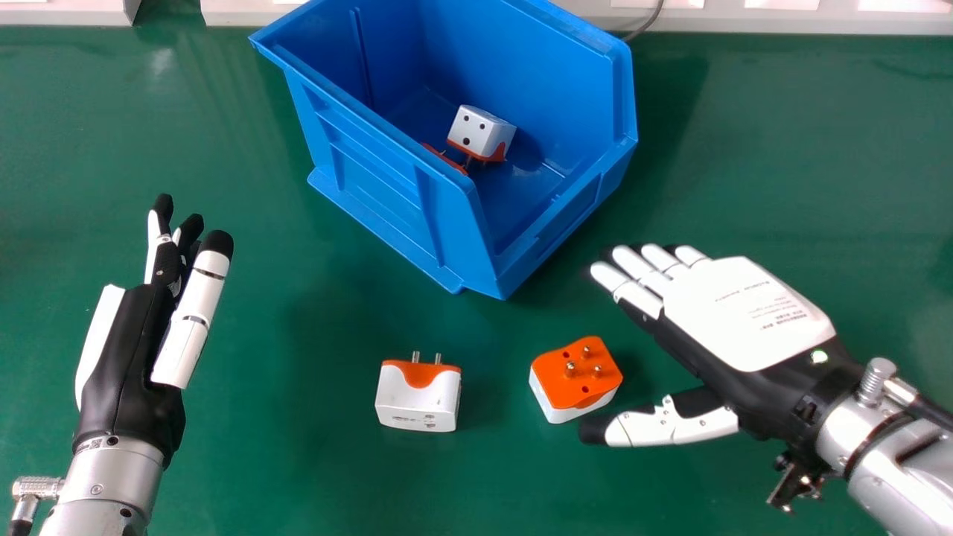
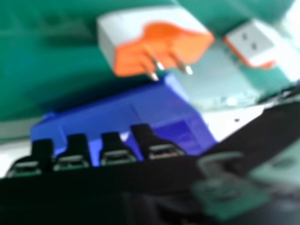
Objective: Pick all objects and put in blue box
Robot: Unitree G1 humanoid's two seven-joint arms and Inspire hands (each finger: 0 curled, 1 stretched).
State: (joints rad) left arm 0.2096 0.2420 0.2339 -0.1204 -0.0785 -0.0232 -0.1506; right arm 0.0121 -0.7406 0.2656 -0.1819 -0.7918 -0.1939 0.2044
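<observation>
Right fingers [image 1: 639, 298] — tips indistinct; orange piece [image 1: 447, 158] — part-hidden by blue box's [image 1: 380, 201] wall.

High and close views share the blue box [image 1: 376, 190].

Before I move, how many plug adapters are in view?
4. On the green table: one adapter farther left, another adapter near the right hand. In the blue box: one adapter plus apparently another adapter, mostly hidden. More may be hidden there.

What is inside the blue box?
The box holds one white-and-orange plug and, beside it, an orange edge of something. The near wall hides the rest.
</observation>
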